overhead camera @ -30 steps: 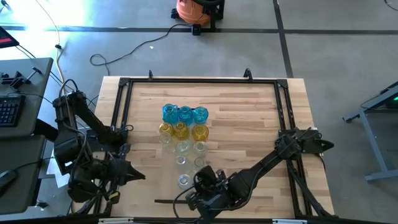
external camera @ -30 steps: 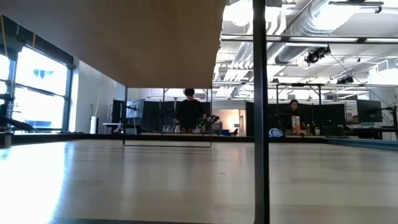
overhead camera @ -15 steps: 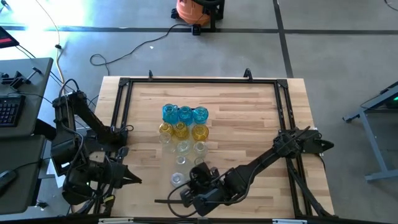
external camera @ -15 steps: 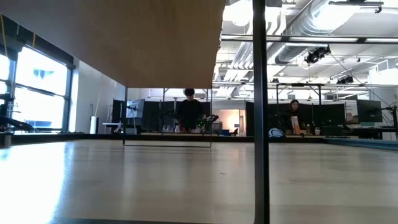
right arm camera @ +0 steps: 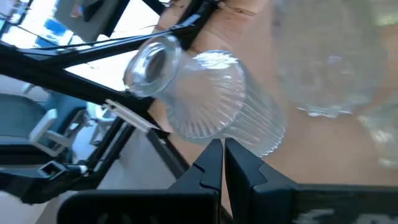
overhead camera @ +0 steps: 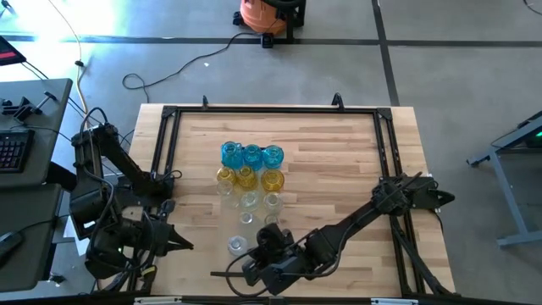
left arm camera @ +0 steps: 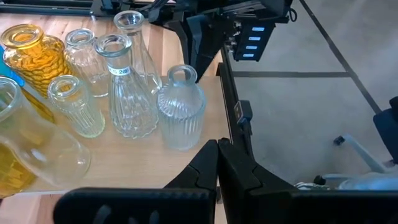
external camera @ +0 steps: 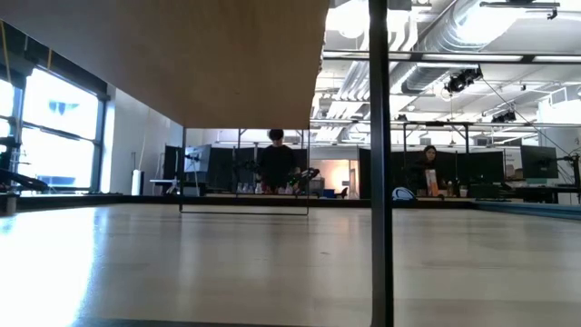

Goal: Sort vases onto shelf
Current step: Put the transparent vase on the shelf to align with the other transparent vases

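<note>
Several small glass vases stand on their bases in a cluster mid-table: blue ones [overhead camera: 251, 155] at the far side, yellow ones [overhead camera: 246, 177] in front of them, clear ones [overhead camera: 250, 200] nearer. One clear ribbed vase [overhead camera: 237, 244] stands apart near the front edge, with my shut right gripper [overhead camera: 249, 252] against its right side. My left gripper [overhead camera: 188, 245] hangs shut over the table's left part, pointing at the vases and touching nothing. A pale smooth panel [external camera: 182, 64] in the low view may be the shelf; no vase shows there. My right gripper pushes the clear ribbed vase with its shut fingertips [right arm camera: 210, 155], which meet the ribbed body low down [right arm camera: 214, 132]. The fingers come from the table's right side, slanting downward. The vase stands upright with its base on the table [left arm camera: 180, 140].
A black metal frame [overhead camera: 169, 152] runs around the tabletop's edges. The nearest clear vases [overhead camera: 246, 219] stand just beyond the pushed one. Bare wood [overhead camera: 330, 169] lies right of the cluster. Cables and a desk [overhead camera: 25, 127] sit off the table's left.
My right gripper has gone toward the table's left edge, staying shut. The clear ribbed vase ahead of it has slid leftward along the table near the front edge and has stayed upright.
</note>
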